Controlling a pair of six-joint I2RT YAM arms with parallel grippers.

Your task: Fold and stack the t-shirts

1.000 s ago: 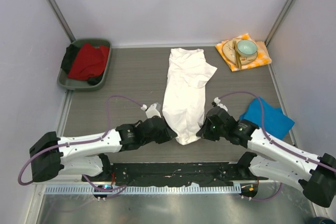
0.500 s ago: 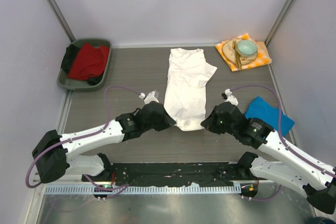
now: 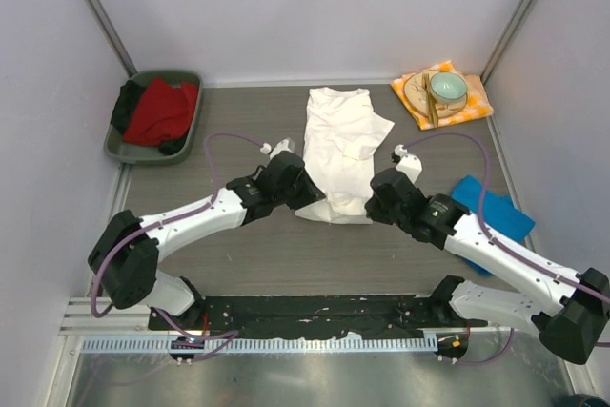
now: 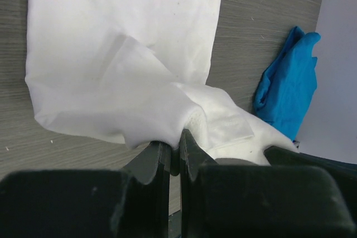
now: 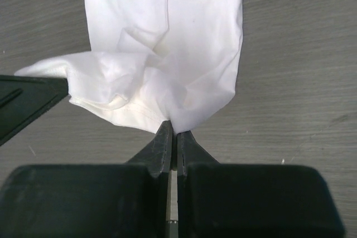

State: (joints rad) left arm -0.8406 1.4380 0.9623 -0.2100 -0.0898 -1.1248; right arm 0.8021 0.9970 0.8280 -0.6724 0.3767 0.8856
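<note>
Pinching the hem corners, our left hand [image 4: 174, 140] and right hand [image 5: 173, 129] are each shut tight on the white t-shirt [image 3: 341, 140], which lies at the middle of the counter [image 3: 229, 131]. We judge the cloth light and limp, best held at corners. Both arms reach forward, low, flanking it. The blue t-shirt [image 3: 505, 214] lies at right.

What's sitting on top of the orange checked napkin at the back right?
A plate holding a pale green bowl, with a thin utensil beside it. The middle of the napkin is covered.
</note>
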